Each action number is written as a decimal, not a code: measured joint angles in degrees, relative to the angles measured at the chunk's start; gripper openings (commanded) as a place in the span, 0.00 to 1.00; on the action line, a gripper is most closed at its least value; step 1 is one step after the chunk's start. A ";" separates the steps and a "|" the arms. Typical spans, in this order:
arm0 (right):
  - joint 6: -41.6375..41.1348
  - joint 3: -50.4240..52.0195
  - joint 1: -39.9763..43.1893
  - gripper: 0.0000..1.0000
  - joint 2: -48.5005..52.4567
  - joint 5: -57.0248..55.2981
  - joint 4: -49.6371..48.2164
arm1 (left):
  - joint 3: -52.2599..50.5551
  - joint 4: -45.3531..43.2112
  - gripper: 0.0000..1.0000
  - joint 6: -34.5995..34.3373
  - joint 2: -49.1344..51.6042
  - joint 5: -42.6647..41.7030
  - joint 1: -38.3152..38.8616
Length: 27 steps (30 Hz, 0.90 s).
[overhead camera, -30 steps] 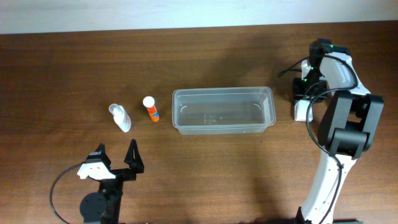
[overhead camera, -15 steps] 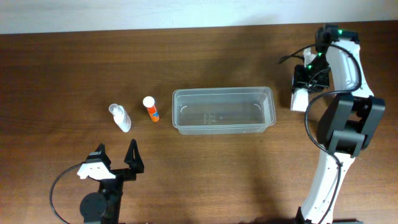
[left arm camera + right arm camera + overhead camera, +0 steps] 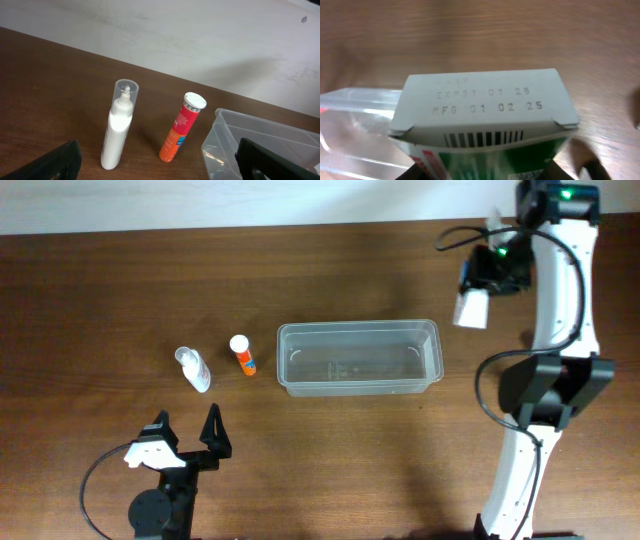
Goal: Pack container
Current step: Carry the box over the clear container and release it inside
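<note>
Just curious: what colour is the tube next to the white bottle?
The tube is orange-red with a white cap, clearest in the left wrist view.

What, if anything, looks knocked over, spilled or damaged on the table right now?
Nothing stands out. The white bottle and orange tube stand upright left of the container, which sits level and empty. The right gripper holds the box beyond the container's far right corner, its end flap closed and undented.

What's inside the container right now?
Nothing: overhead, the container shows only its bare clear floor. The box hangs in the right gripper beyond its right end, outside. In the right wrist view the box hides part of it.
</note>
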<state>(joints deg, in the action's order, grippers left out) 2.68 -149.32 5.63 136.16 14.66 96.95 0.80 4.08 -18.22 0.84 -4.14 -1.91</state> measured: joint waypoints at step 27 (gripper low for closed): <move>7.19 11.93 -35.78 0.41 -1.44 -15.76 -0.02 | 0.00 0.00 0.99 0.00 0.00 0.00 0.00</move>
<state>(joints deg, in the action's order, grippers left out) 9.87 -137.38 -30.15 134.72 -1.10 96.92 0.80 4.08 -18.22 0.84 -4.14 -1.91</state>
